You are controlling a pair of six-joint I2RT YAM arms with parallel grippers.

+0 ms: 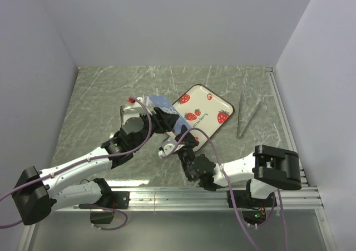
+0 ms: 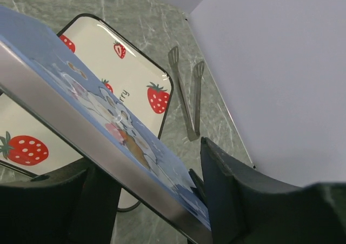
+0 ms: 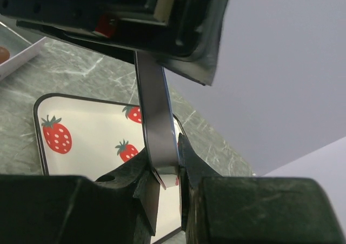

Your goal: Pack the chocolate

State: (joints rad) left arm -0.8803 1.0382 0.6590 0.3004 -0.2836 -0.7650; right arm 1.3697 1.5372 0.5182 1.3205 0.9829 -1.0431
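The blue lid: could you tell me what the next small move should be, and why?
Probably close the left gripper on the lid. Its jaws look open around the lid, while the right gripper is shut on the lid's edge.

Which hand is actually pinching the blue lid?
The right hand, shut on the blue lid at its thin edge; the left hand only straddles it, spread wide.
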